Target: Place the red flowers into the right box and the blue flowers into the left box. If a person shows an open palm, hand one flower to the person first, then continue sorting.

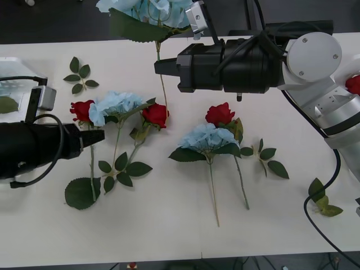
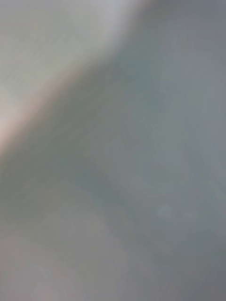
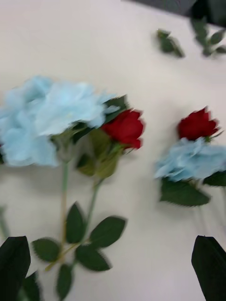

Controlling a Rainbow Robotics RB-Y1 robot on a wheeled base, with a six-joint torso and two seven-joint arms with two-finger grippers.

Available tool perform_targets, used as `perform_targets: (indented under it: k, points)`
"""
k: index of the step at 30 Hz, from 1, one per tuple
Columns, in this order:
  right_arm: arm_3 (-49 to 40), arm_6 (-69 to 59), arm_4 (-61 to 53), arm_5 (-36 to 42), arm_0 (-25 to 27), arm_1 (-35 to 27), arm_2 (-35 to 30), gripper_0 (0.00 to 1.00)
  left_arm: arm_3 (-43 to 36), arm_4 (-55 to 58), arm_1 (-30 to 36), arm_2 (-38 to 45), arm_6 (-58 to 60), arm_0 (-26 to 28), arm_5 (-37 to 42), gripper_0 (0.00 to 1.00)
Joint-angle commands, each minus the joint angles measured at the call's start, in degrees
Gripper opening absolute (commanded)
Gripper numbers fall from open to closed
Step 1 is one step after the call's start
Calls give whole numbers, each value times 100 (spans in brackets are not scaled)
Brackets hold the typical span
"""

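Observation:
My right gripper reaches in from the right over the table's far side and is shut on the thin stem of a blue flower. Its pale bloom is lifted at the top of the front view and the stem hangs below the fingers. My left gripper is open well above the table at the left, its black fingertips wide apart. Just ahead of it lie a red flower, a blue flower and a second red flower. A third red flower and another blue flower lie mid-table. The left box shows at the far left.
Loose leaf sprigs lie at the back left, right of centre and near the front right. A red bloom shows at the right edge behind the right arm. The right wrist view is a grey blur.

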Motion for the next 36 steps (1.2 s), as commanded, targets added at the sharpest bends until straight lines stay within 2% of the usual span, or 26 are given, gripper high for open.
perform_targets:
  k: [1, 5, 11, 18, 27, 28, 30, 31, 32, 33, 35, 36]
  points:
    - [-218, -233, -71, -40, -284, 111, 52, 0, -199, 322, -497, -464, -330, -401, -661, 100]
    - [-218, -277, -71, -48, -284, 111, 78, 0, -190, 58, -708, -930, -383, -744, -1092, 100]
    - [-209, -330, -80, -40, -284, 102, 96, 0, -119, -100, -919, -1404, -357, -1263, -1092, 100]
    - [-218, -383, -150, -40, -284, 111, 113, 0, 461, -495, -1438, -1765, -471, -1799, -1100, 100]
    - [-218, -400, -168, -40, -284, 93, 113, 0, 865, -943, -1640, -2072, -488, -2001, -1399, 100]
    - [-218, -400, -168, -40, -284, 93, 113, 0, 865, -952, -1640, -2072, -497, -2010, -1399, 97]
    - [-209, -409, -177, -40, -284, 93, 113, 0, 856, -970, -1631, -2090, -515, -2001, -1390, 83]
    - [-218, -409, -185, -40, -284, 93, 113, 0, 865, -970, -1631, -2099, -515, -2001, -1399, 71]
    - [-218, -409, -185, -40, -284, 84, 113, 0, 856, -987, -1631, -2107, -515, -2001, -1399, 50]
    - [-218, -418, -194, -40, -284, 93, 113, 0, 865, -987, -1631, -2107, -524, -2001, -1399, 24]
    - [-218, -418, -203, -40, -284, 84, 113, 0, 865, -987, -1631, -2107, -506, -2010, -1399, 1]
    - [-218, -418, -203, -40, -284, 93, 113, 0, 865, -987, -1640, -2107, -506, -2019, -1399, 0]
